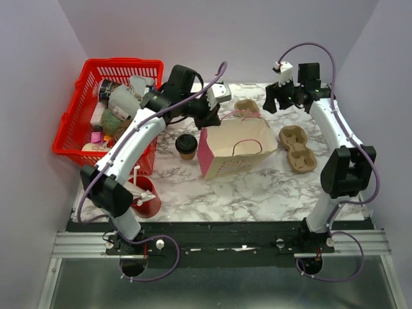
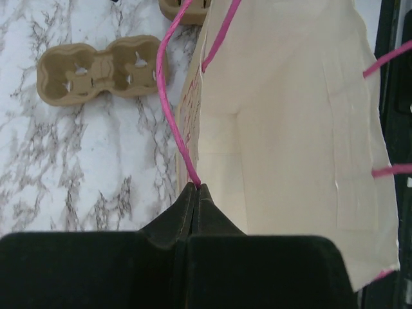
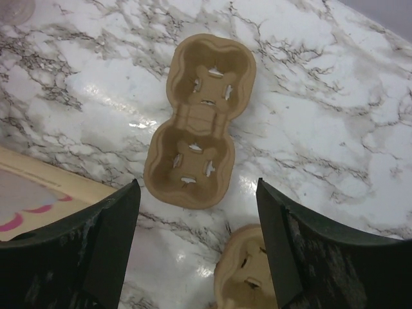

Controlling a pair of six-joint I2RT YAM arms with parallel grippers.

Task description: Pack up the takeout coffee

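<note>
While the left tool pinches the pink handle of the bag, the right tool hangs wide over a pulp carrier. The takeout coffee stands beside the bag.

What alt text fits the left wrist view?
The left gripper, black fingers shut, pinches the rim of a cream paper bag at the foot of its pink cord handle. Beyond, on the marble table, lies a brown pulp cup carrier; a second carrier peeks in at the top edge.

Far cup carrier behind paper bag: partly hidden by bag rim. Bag's pink handle: end hidden between left fingers.
</note>
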